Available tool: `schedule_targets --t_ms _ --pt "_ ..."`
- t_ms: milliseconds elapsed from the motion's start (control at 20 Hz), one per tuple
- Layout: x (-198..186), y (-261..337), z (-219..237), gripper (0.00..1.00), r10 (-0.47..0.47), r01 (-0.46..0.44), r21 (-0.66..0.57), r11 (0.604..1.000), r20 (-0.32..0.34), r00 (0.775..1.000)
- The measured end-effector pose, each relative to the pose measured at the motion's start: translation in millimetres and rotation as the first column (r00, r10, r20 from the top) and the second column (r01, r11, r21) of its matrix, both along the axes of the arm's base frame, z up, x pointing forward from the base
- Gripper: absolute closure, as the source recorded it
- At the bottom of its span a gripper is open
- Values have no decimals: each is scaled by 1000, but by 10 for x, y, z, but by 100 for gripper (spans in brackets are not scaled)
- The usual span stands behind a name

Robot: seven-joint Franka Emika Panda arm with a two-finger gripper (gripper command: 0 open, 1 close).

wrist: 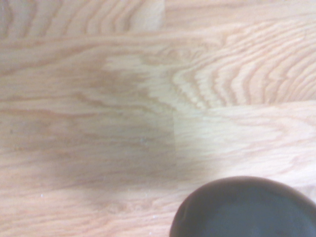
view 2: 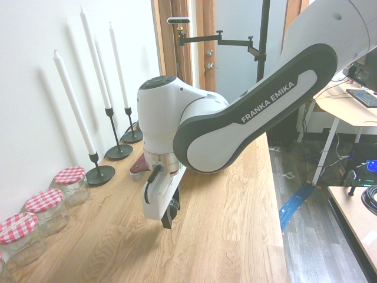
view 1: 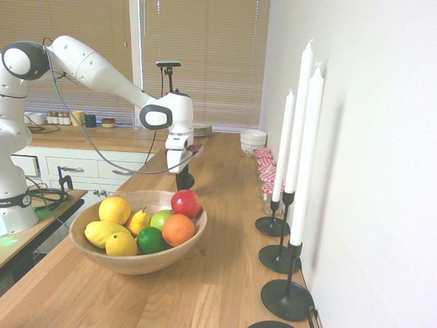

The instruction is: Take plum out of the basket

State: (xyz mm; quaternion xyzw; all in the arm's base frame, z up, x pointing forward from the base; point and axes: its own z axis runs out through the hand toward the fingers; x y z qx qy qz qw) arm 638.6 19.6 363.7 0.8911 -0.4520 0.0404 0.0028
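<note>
A: Plum [view 1: 185, 181], small, dark and glossy, hangs pinched in the end effector [view 2: 169, 217] above bare worktop [view 1: 225, 225], beyond the wooden basket [view 1: 136, 263] of fruit.

B: How will it handle?

A: Light and firm, I'd guess, but slick-skinned and round; best gripped across its widest part.

B: And the fingers?

A: Closed on the plum, held well apart by it, pointing straight down, touching nothing else.
</note>
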Motion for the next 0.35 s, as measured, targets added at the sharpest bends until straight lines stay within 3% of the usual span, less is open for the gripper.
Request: schedule_targets --t_ms 350 --pt "29 -16 16 0 -3 3 -1 1000 -1 1000"
